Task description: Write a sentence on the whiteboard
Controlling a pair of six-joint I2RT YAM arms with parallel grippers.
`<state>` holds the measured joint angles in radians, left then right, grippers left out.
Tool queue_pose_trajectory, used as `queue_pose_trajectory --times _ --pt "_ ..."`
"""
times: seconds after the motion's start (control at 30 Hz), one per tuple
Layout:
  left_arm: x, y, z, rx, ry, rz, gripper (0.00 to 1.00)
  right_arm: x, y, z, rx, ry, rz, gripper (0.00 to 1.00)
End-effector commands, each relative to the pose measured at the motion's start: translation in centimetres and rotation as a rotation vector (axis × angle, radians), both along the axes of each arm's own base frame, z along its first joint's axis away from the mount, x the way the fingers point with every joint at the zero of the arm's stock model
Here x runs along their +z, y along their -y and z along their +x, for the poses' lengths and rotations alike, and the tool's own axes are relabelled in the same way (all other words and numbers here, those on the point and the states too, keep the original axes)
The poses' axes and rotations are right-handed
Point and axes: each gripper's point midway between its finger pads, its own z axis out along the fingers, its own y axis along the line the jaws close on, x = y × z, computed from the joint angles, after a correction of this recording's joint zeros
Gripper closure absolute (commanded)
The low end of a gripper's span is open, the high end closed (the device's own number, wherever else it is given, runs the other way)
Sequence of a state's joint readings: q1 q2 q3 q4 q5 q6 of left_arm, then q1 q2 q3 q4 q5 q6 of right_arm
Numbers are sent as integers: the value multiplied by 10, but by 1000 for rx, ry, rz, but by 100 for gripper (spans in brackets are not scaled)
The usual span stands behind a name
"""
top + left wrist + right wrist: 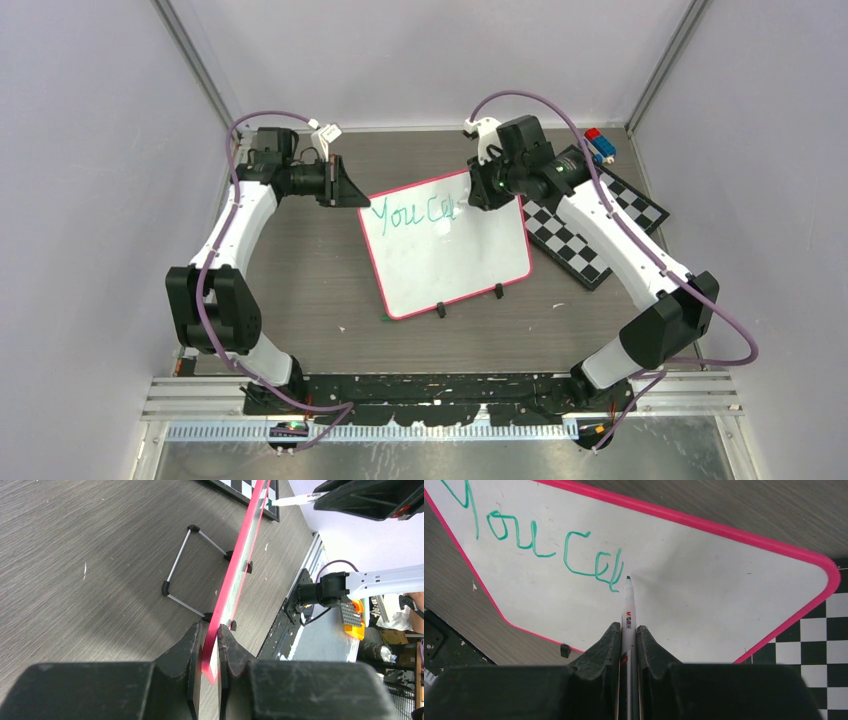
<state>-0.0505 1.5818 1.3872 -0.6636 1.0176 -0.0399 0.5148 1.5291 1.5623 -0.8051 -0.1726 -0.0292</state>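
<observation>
The whiteboard [450,262] with a pink rim stands tilted on a wire stand [187,567] in the middle of the table. Green writing [412,213] along its top reads "You ca". My left gripper [352,190] is shut on the board's upper left corner; in the left wrist view the pink rim [235,570] runs between my fingers. My right gripper [478,195] is shut on a white marker [629,615]. The marker's green tip [628,578] touches or is just off the board, right of the last letter [611,572].
A black-and-white checkered board [590,225] lies to the right of the whiteboard, partly under my right arm. A small red and blue block [600,145] sits at the back right. Grey walls close in the table on three sides.
</observation>
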Motion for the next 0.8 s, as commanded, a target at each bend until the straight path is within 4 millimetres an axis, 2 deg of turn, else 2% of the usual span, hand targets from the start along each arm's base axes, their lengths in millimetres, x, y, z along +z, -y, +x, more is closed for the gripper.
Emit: queue_pose_trajectory --times 0.0,0.3,0.6,0.77 --pt "13 3 3 -6 44 1 100 38 0 11 -6 110 34 100" --pt "15 2 2 -4 52 5 100 18 -4 17 -1 73 23 100" --pt "13 2 2 -6 49 6 100 -3 2 -1 -3 19 14 100" --pt "11 2 2 -7 45 6 100 -1 1 1 -2 25 15 100"
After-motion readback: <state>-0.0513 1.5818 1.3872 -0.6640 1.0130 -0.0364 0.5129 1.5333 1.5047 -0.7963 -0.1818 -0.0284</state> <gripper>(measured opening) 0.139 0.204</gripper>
